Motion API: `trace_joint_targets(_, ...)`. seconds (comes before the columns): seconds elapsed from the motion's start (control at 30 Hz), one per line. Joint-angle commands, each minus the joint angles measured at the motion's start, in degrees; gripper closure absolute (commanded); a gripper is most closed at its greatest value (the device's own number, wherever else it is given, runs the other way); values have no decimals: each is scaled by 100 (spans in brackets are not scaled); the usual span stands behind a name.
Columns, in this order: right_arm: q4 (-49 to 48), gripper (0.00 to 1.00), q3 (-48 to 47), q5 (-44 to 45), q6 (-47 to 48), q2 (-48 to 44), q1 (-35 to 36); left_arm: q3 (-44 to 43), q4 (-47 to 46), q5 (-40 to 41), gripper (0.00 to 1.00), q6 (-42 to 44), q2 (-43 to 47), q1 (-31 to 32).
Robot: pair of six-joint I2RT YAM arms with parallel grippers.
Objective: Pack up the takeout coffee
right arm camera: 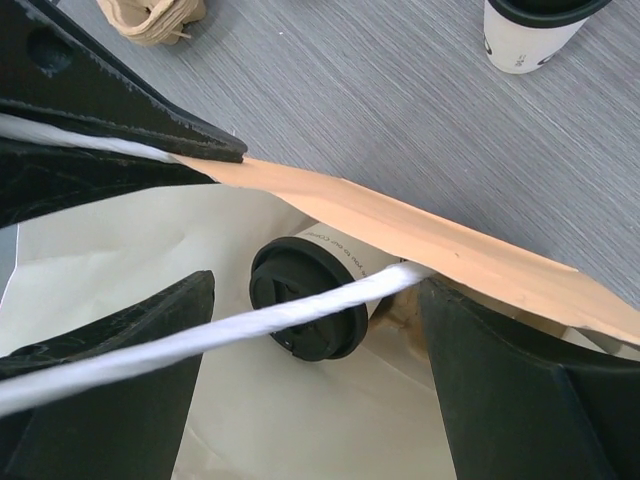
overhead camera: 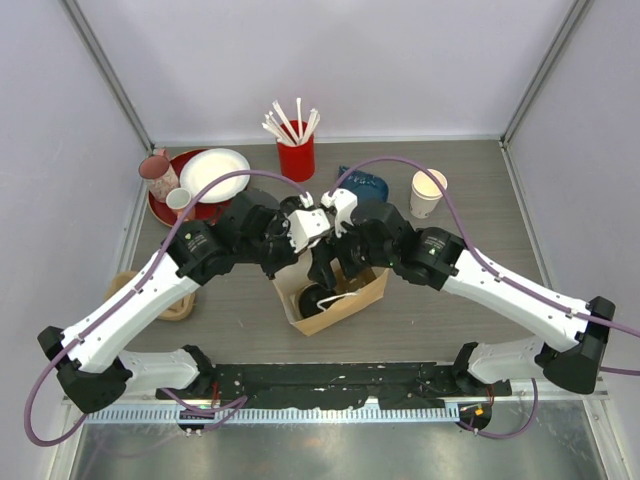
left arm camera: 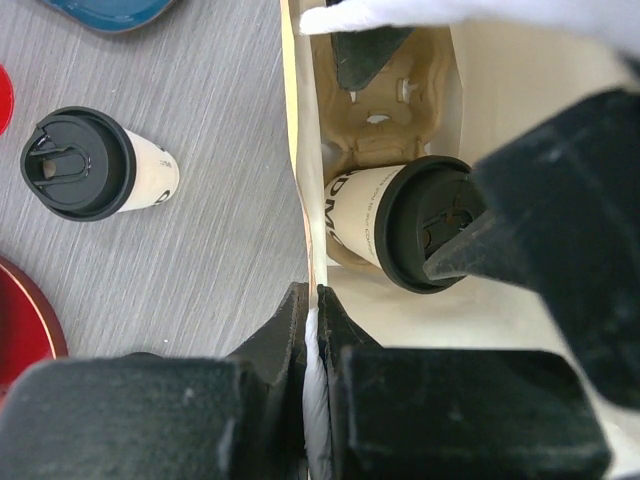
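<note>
takeout coffee cup [right arm camera: 305, 300] lies tilted inside the paper bag [right arm camera: 420, 235], below the right gripper [right arm camera: 318, 290] with jaws spread wide; left gripper [left arm camera: 312, 312] pinches the bag's rim (second cup [left arm camera: 85, 165] stands outside, apart).

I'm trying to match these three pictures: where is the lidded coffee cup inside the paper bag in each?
Top external: lidded coffee cup low centre, in the paper bag's mouth.
Left wrist: right of centre, within the bag.
Right wrist: centre, behind the white handle cord.
Shared landmark: that bag's brown rim.
</note>
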State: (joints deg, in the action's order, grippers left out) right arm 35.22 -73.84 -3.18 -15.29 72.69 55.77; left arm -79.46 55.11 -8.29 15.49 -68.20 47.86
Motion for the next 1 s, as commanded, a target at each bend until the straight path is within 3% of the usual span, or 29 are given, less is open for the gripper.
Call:
trace_joint_targets(0.0, -921, 12, -148, 10, 0, -729, -75, 9, 799, 205, 100, 121, -70, -75)
trace_joint_targets(0.97, -973, 19, -324, -377, 281, -817, -110, -34, 667, 267, 100, -327, 17, -75)
